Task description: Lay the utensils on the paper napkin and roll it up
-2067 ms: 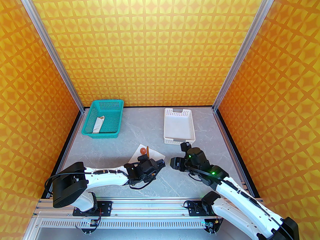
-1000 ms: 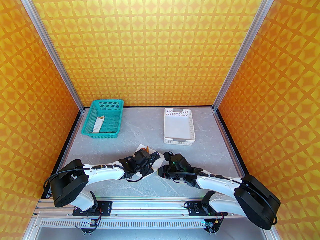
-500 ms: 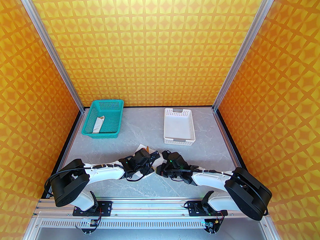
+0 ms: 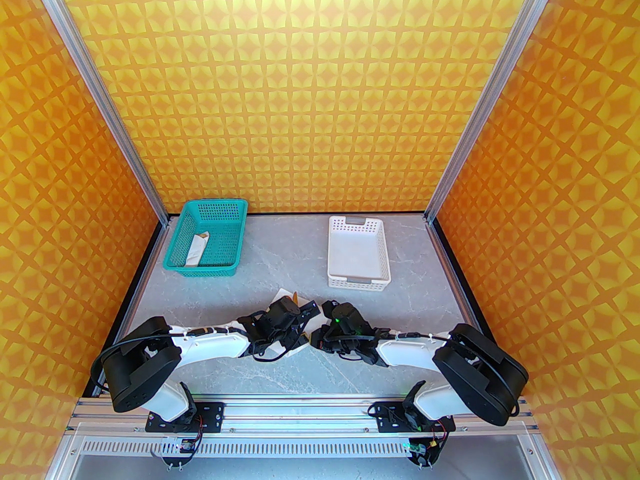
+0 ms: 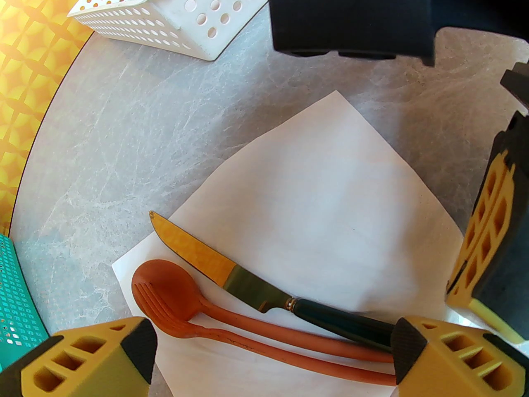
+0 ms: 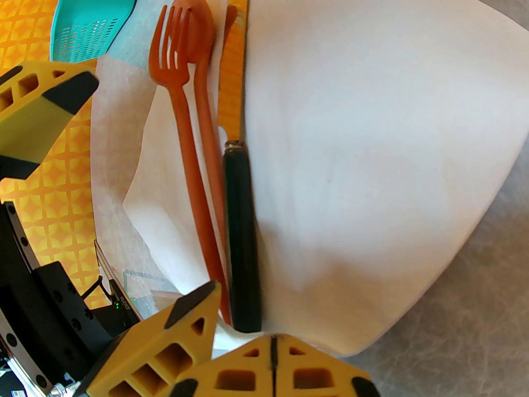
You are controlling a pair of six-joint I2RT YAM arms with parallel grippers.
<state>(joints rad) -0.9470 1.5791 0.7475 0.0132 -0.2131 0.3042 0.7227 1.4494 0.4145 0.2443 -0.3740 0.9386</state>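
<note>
Thin white square paper napkin (image 5: pixel 326 205) is laid on the grey marbled table (image 5: pixel 124 130), at the near middle, between both arms. The three utensils are bunched along its left strip, heads far, handles near. The reddish-brown round-bowled plastic spoon (image 5: pixel 165 290) is lapped at the bowl by the tines of the orange plastic fork (image 6: pixel 179 110). The orange-bladed dark-handled knife (image 5: pixel 248 285) is touching them on the right, tip poking just past the far edge. Left gripper (image 5: pixel 272 345) is held low with fingers wide apart, straddling the handles, nothing clamped. Right gripper (image 6: pixel 272 345) fingers are pressed together, seemingly pinched on the paper napkin's near edge just beside the knife handle; the sheet right of the knife is bulged up. Placement is judged done, rolling barely begun. Risks:
- Paper torn at the pinch if pulled hard against the utensils' weight.
- Utensils dragged or fanned out if the sheet is slid rather than folded over.
- Knife tip left sticking out of the roll.
- Grippers knocked together, being very close, if either is swung.
- Pinch lost on such thin paper, roll sprung open.
</note>
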